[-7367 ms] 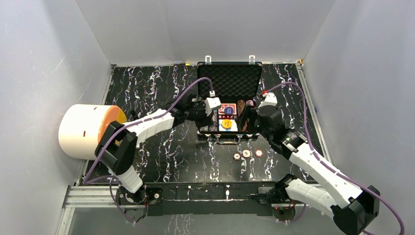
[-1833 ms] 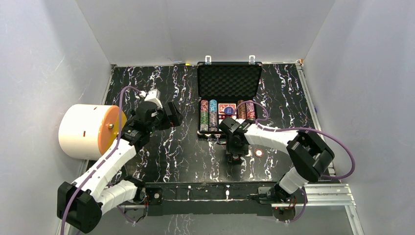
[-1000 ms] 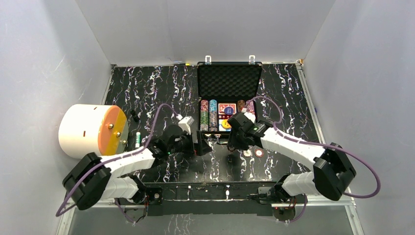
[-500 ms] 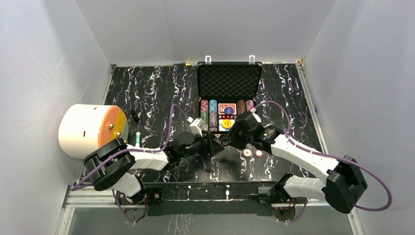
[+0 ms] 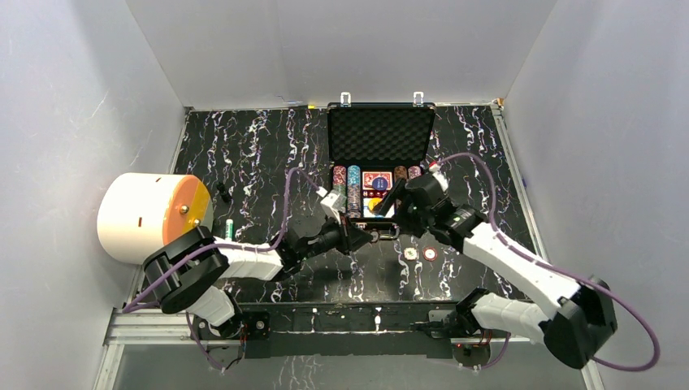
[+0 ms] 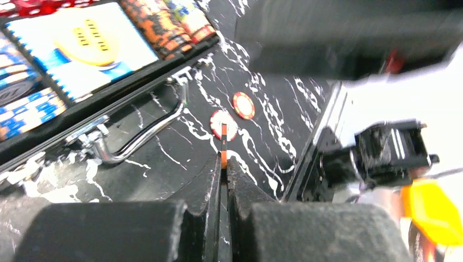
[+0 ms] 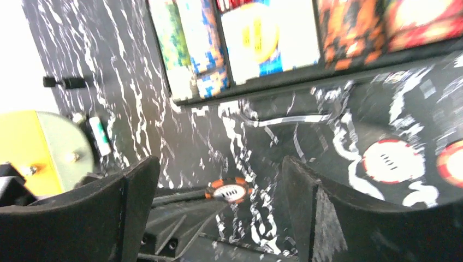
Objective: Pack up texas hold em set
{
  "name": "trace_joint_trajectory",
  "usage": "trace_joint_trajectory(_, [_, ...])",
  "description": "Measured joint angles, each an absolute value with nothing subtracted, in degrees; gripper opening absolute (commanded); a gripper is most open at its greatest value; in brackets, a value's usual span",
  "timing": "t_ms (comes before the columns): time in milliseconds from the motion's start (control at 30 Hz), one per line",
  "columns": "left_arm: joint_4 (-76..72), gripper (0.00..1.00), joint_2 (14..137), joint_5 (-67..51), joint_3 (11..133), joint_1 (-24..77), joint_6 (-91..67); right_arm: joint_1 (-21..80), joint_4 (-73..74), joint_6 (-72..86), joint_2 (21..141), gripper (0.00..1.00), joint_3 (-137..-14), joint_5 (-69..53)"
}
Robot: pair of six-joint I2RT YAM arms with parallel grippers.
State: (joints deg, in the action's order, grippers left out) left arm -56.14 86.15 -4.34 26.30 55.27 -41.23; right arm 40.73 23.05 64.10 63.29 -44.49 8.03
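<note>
Marbled black tabletop (image 5: 244,162); left hand (image 6: 224,162) pinches an orange-edged chip (image 7: 229,191) edgewise; right hand (image 7: 220,164) spread wide.

Bright, even overhead light filled the top view: the pale grey walls (image 5: 97,65) looked flat, and the black white-veined tabletop (image 5: 244,154) carried only soft shadows. The left wrist view smeared along its top and burned out white at the right. The right wrist view was blurred throughout, its top-left corner blown white; only the orange-edged poker chip (image 7: 229,191) looked fairly crisp.
</note>
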Motion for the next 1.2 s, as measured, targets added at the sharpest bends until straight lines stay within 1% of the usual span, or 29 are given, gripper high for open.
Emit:
trace_joint_trajectory(33, [-55.16,0.00,86.15,-7.42,27.11,54.81,-37.06,39.92,24.64,60.90,61.23,0.91,-46.19,11.25])
trace_joint_trajectory(100, [-52.75,0.00,86.26,-10.39,29.04,54.08,-34.00,39.22,26.44,57.89,58.00,0.91,-48.36,15.62])
trace_joint_trajectory(233, [-43.00,0.00,88.92,-19.88,42.22,50.61,-22.41,38.04,28.27,51.00,47.53,0.91,-52.53,26.85])
trace_joint_trajectory(367, [-34.74,0.00,93.76,-26.04,53.74,48.69,-12.60,38.02,30.39,48.58,41.06,0.90,-52.66,32.47])
trace_joint_trajectory(433, [-30.22,0.00,97.69,-28.49,59.20,48.25,-7.73,37.98,31.92,47.72,39.03,0.88,-52.62,34.72])
trace_joint_trajectory(467, [-26.74,0.00,100.86,-30.24,62.61,48.10,-4.45,37.98,32.53,47.51,38.63,0.85,-52.62,35.22])
trace_joint_trajectory(600, [-19.90,0.00,107.87,-33.69,68.49,48.05,1.13,37.98,34.76,45.80,37.67,0.75,-52.34,36.29])
trace_joint_trajectory(667, [-17.87,0.00,111.02,-35.16,70.85,48.05,2.74,38.00,35.55,45.10,37.12,0.72,-51.81,36.34])
trace_joint_trajectory(800, [-15.11,0.00,114.83,-37.04,73.10,48.05,5.02,37.98,37.04,44.75,36.01,0.70,-51.35,36.27])
trace_joint_trajectory(1200, [-14.96,0.00,115.28,-33.58,75.20,48.05,7.07,37.98,37.56,45.10,35.51,0.70,-50.68,35.59])
